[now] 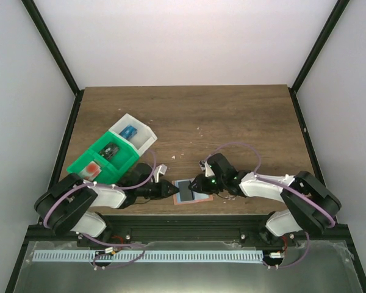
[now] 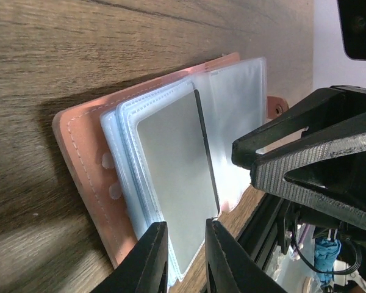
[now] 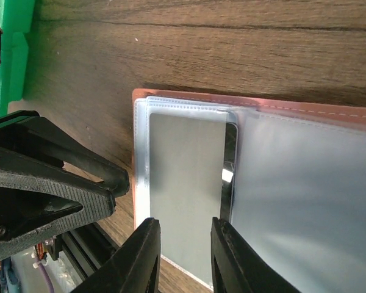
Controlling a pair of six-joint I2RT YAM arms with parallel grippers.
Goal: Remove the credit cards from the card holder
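The card holder (image 1: pixel 195 199) lies open near the table's front edge, its salmon cover (image 2: pixel 79 159) under clear sleeves. A grey, dark-edged credit card (image 2: pixel 171 159) sits in the top sleeve, and it also shows in the right wrist view as the credit card (image 3: pixel 183 171). My left gripper (image 1: pixel 172 190) comes in from the left. Its jaws are narrowly apart, with the fingertips over the card's near end (image 2: pixel 184 224). My right gripper (image 1: pixel 198 183) comes in from the right, its jaws slightly apart over the same card (image 3: pixel 184 221). Neither gripper pinches anything.
A green tray (image 1: pixel 113 174) with a small red and white thing (image 1: pixel 93 169) stands at the left. Behind it is a white tray (image 1: pixel 147 143) holding something blue (image 1: pixel 129 130). The metal frame rail runs just in front of the holder. The two grippers nearly face each other.
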